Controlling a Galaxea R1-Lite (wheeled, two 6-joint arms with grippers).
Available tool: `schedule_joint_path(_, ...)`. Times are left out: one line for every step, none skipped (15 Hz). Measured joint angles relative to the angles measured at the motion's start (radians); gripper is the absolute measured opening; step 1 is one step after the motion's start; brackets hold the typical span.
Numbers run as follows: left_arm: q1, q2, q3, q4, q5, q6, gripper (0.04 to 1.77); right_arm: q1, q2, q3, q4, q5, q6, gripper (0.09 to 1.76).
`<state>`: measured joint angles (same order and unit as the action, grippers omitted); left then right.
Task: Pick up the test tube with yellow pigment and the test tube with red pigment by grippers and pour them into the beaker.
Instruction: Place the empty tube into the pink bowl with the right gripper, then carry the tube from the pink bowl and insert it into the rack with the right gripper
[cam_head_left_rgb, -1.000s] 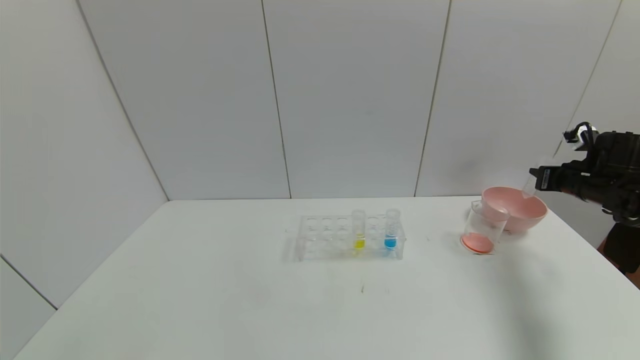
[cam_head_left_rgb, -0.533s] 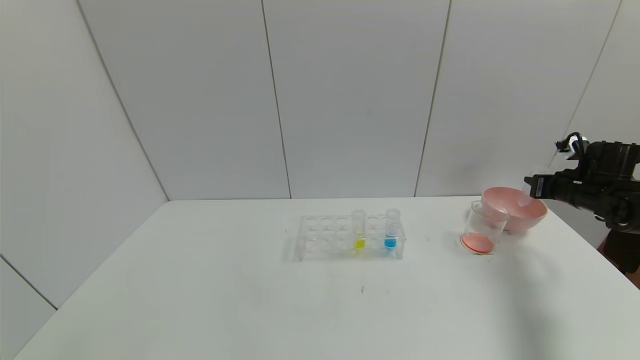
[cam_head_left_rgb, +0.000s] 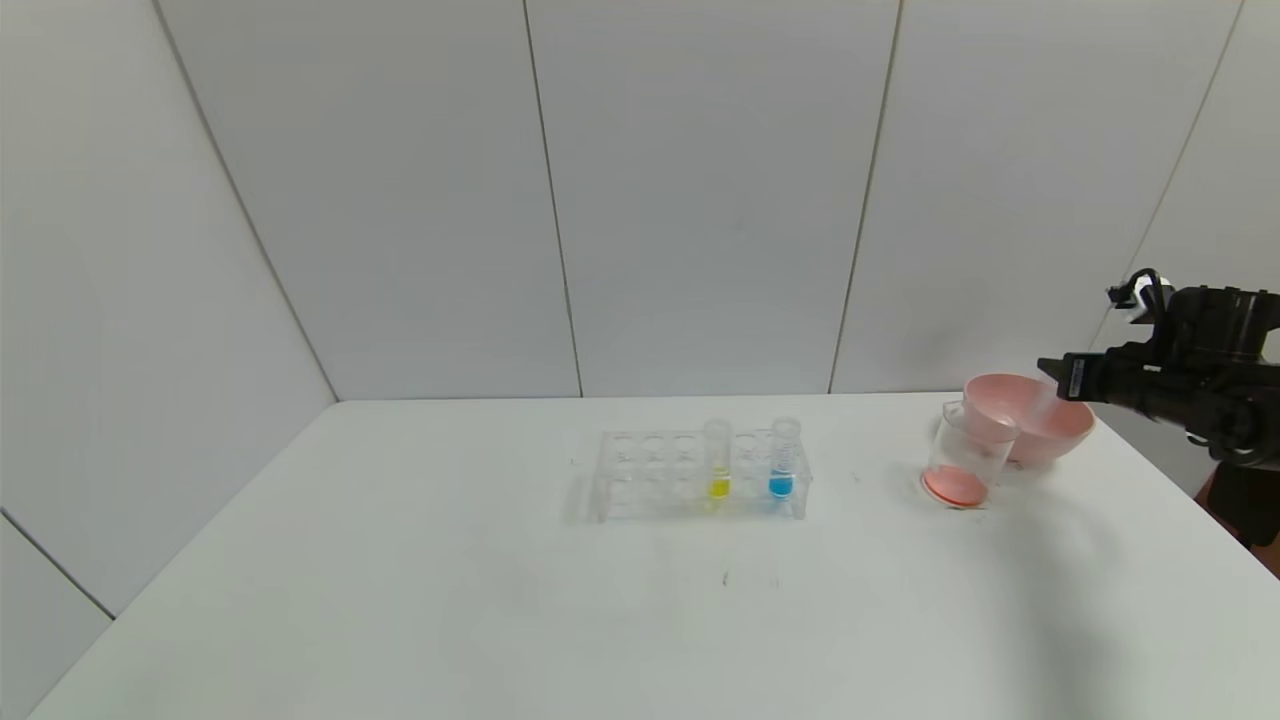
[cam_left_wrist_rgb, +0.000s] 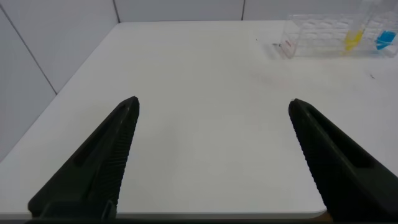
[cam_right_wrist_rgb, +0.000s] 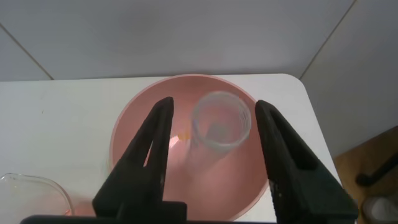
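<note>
The test tube with yellow pigment (cam_head_left_rgb: 718, 462) stands upright in a clear rack (cam_head_left_rgb: 655, 478) at mid-table, and also shows far off in the left wrist view (cam_left_wrist_rgb: 352, 38). The beaker (cam_head_left_rgb: 962, 455) holds red-orange liquid at its bottom. My right gripper (cam_head_left_rgb: 1050, 372) hovers over a pink bowl (cam_head_left_rgb: 1070, 428). In the right wrist view its jaws (cam_right_wrist_rgb: 214, 102) stand open. A clear, emptied-looking test tube (cam_right_wrist_rgb: 221, 121) is falling from between them into the bowl (cam_right_wrist_rgb: 211, 180), with gaps on both sides. My left gripper (cam_left_wrist_rgb: 214, 103) is open and empty, well above the table's near left part.
A blue-bottomed tube (cam_head_left_rgb: 782, 460) stands in the rack right of the yellow one. The beaker stands just in front and left of the pink bowl, near the table's right edge. Grey wall panels stand behind the table.
My right gripper came down over the pink bowl, then opened its jaws. The clear tube it held is falling into the bowl.
</note>
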<state>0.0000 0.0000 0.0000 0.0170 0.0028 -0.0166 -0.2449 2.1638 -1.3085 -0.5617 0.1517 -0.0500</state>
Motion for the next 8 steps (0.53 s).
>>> schedule_joint_path(0.000,0.000,0.000,0.000,0.000,0.000,1.72,0.001,0.000,0.000,0.000,0.000,0.000,1.07)
schedule_joint_path(0.000,0.000,0.000,0.000,0.000,0.000,1.72,0.001,0.000,0.000,-0.001,-0.001,0.001,1.15)
schedule_joint_path(0.000,0.000,0.000,0.000,0.000,0.000,1.72,0.001,0.000,0.000,-0.001,-0.003,0.000,1.21)
schedule_joint_path(0.000,0.000,0.000,0.000,0.000,0.000,1.72,0.001,-0.002,-0.001,-0.001,-0.003,-0.001,1.28)
schedule_joint_path(0.000,0.000,0.000,0.000,0.000,0.000,1.72,0.001,-0.005,-0.007,-0.003,-0.003,-0.002,1.32)
schedule_joint_path(0.000,0.000,0.000,0.000,0.000,0.000,1.72,0.001,-0.011,-0.009,-0.003,-0.003,-0.003,1.37)
schedule_joint_path(0.000,0.000,0.000,0.000,0.000,0.000,1.72,0.001,-0.024,-0.009,-0.003,-0.002,-0.005,1.41)
schedule_joint_path(0.000,0.000,0.000,0.000,0.000,0.000,1.72,0.006,-0.039,-0.004,0.004,-0.002,-0.006,1.44)
